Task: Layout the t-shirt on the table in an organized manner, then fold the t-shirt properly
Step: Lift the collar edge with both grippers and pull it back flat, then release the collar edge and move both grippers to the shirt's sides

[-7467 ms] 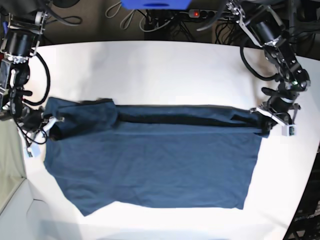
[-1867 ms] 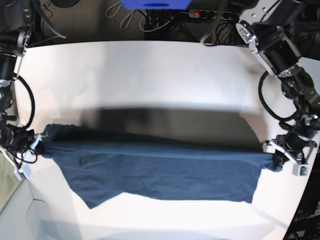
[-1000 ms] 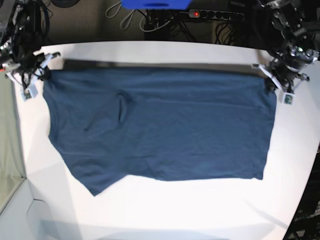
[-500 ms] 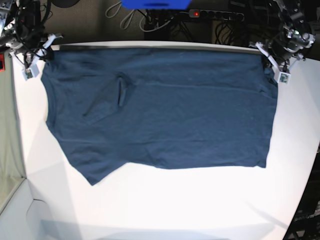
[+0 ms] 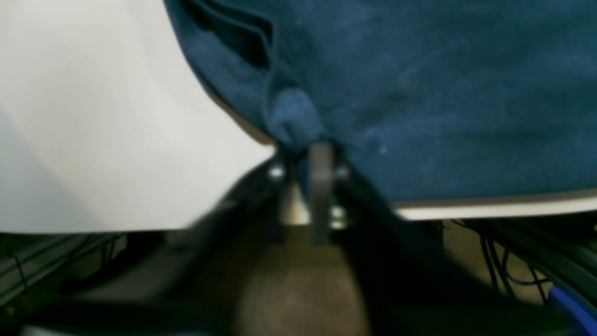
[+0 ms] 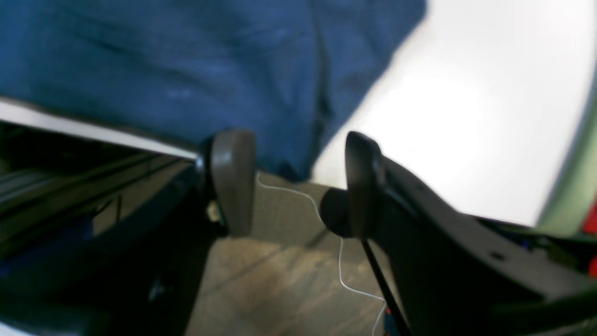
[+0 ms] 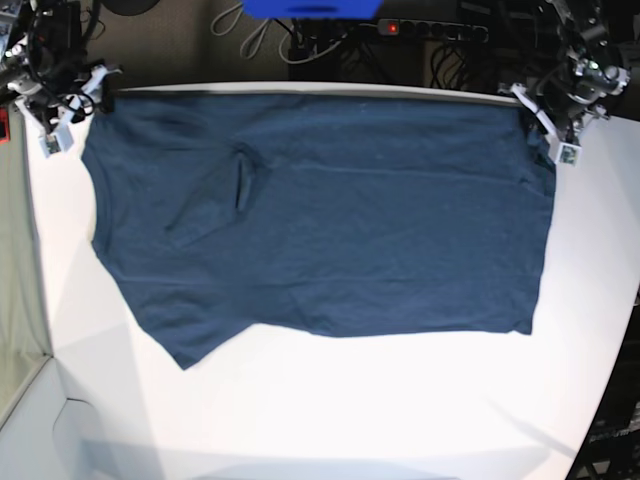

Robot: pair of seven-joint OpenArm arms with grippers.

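Soft navy t-shirt [image 7: 320, 210] is spread on the smooth white worktop [image 7: 330, 410]; right tool [image 6: 298, 182] is parted, left tool [image 5: 308, 158] unclear.

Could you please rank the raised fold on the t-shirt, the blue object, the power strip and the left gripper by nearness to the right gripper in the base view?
From the right gripper:
1. fold, on the t-shirt, left part.
2. blue object, top middle.
3. power strip, top, right of middle.
4. left gripper, far right.
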